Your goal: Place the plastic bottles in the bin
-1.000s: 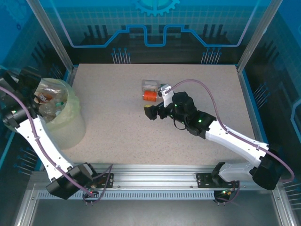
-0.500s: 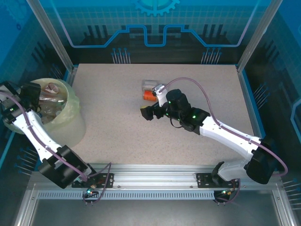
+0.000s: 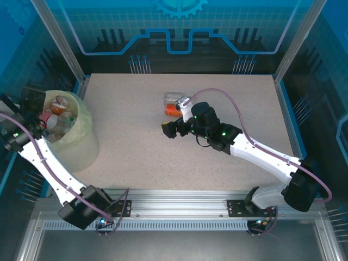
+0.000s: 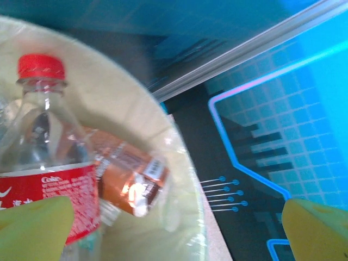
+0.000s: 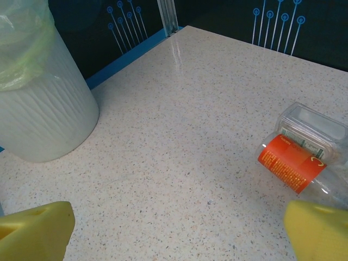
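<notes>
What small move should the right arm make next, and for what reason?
Probably shift the right gripper forward and sideways toward the orange-label bottle. Its jaws stand open, yet the bottle lies on the table off to one side, close to one finger, not between the two, so closing now would likely catch nothing.

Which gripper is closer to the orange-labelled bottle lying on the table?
Right. The right gripper stands open just beside the orange-labelled bottle; the left gripper is far across the table, open at the bin.
</notes>
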Controlling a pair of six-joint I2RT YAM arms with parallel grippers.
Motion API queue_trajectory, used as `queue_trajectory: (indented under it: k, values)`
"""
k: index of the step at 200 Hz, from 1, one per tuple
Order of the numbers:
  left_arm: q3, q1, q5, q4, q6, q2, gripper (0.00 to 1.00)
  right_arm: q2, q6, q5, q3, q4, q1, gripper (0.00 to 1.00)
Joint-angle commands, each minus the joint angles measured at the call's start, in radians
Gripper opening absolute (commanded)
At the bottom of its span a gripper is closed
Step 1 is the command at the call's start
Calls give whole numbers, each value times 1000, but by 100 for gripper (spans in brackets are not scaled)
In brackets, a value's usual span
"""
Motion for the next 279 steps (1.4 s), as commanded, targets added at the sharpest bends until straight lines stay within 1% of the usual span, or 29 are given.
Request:
queue_trajectory:
  k: [1,9,31,50,67,77,89,101,120,133,156,173,195,216,235,259,279]
  values:
    - [49,-11,88,-26,38,-9,99,-11,34,44,-7,13,-8,100]
    - [61,-34,100,-29,46,0,99,-17,44,58,-17,24,-10,100]
    - [79,-109,78,-53,63,15,99,-36,88,115,-53,52,-21,100]
    - [79,-183,88,-40,69,8,99,-45,170,186,-69,29,-54,100]
    - [80,-279,68,-42,93,-1,99,-40,205,135,-79,9,-115,100]
    - [62,-353,61,-19,96,-12,99,-29,208,95,-81,3,-154,100]
    - [27,-450,65,24,103,-28,99,-6,173,71,-73,-13,-190,100]
    - [5,-546,58,49,117,-37,99,23,87,48,-55,-33,-215,100]
    - [-13,-675,38,70,158,-44,99,82,-48,102,-12,-79,-226,100]
    - [-40,-737,45,109,162,-54,99,127,-116,131,24,-123,-232,100]
    - [-95,-819,82,177,171,-69,99,190,-244,119,62,-140,-243,100]
    - [-97,-851,95,151,231,-71,99,234,-363,59,87,-163,-257,99]
    - [-106,-852,78,105,285,-85,99,297,-514,-59,120,-198,-289,99]
    - [-143,-852,78,113,308,-122,99,369,-636,-158,154,-219,-330,98]
    - [-166,-852,72,108,330,-158,99,438,-729,-229,203,-247,-355,99]
    - [-188,-852,60,97,358,-187,99,554,-831,-243,303,-305,-370,99]
    - [-200,-852,63,88,375,-197,99,676,-892,-233,436,-399,-374,97]
